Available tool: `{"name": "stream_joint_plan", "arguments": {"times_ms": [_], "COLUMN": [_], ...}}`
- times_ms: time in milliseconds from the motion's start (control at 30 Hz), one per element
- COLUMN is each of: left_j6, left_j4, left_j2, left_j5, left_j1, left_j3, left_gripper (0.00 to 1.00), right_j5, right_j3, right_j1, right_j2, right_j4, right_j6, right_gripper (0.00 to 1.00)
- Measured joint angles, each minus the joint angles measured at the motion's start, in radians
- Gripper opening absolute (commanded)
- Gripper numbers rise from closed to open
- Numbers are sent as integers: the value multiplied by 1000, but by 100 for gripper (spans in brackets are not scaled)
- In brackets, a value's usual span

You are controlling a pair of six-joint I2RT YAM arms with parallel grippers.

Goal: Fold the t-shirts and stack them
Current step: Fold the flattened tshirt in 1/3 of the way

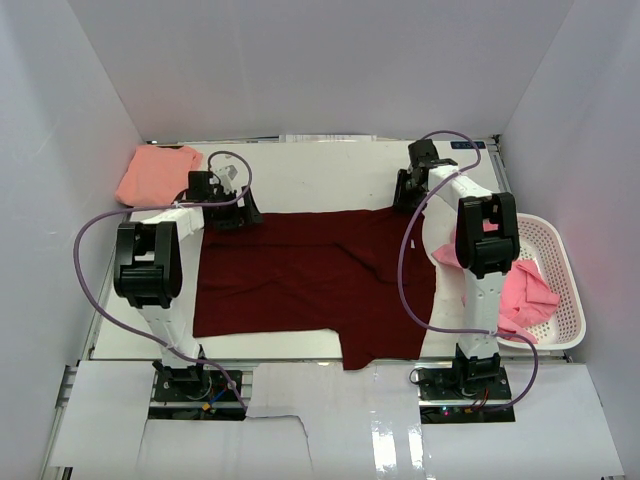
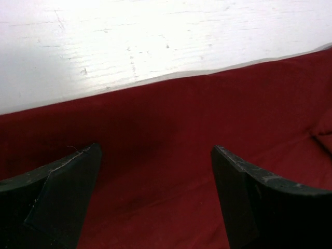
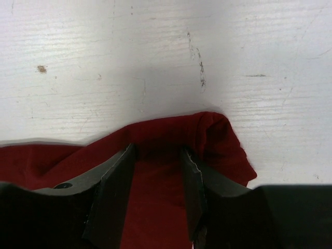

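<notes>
A dark maroon t-shirt (image 1: pixel 310 280) lies spread on the white table. My left gripper (image 1: pixel 228 212) is at its far left corner. In the left wrist view its jaws stand wide open (image 2: pixel 155 150) over the maroon cloth (image 2: pixel 171 119), just inside the far hem. My right gripper (image 1: pixel 410 192) is at the far right corner. In the right wrist view (image 3: pixel 158 151) its jaws are partly closed with a clear gap, straddling the maroon cloth (image 3: pixel 155 207), whose corner bunches up beside the right finger. A folded salmon t-shirt (image 1: pixel 155 175) lies at the far left. Brighter pink shirts (image 1: pixel 525 295) sit in the basket.
A white mesh basket (image 1: pixel 565 265) stands at the table's right edge beside the right arm. White walls enclose the table at back and sides. Purple cables loop off both arms. The shirt's near edge hangs toward the table's front edge (image 1: pixel 300 350).
</notes>
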Motion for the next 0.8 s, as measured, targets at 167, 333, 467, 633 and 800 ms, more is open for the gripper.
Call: {"name": "stream_joint_plan", "arguments": {"times_ms": [167,333,467,633,800], "left_j6": [-6,-12,-21,-32,-48], "left_j4": [-10,-32,-49,-51,-52], "left_j2": [54,103,138,204,245], "left_j5": [0,-10,-22,-26,-24], "left_j1": [2,2,2,5,16], "left_j3": [53,119,170,259,314], "left_gripper": [98,98,98,98,98], "right_j5": [-6,-15,-39,-76,-113], "right_j3": [36,89,144,245,312], "right_j1": [-2,-6,-14,-29,-52], "right_j2": [25,61,98,163,206], "right_j4": [-3,-2,-3,1,1], "right_j6": [0,-1,0,3,12], "right_gripper": [48,49,50,52,52]}}
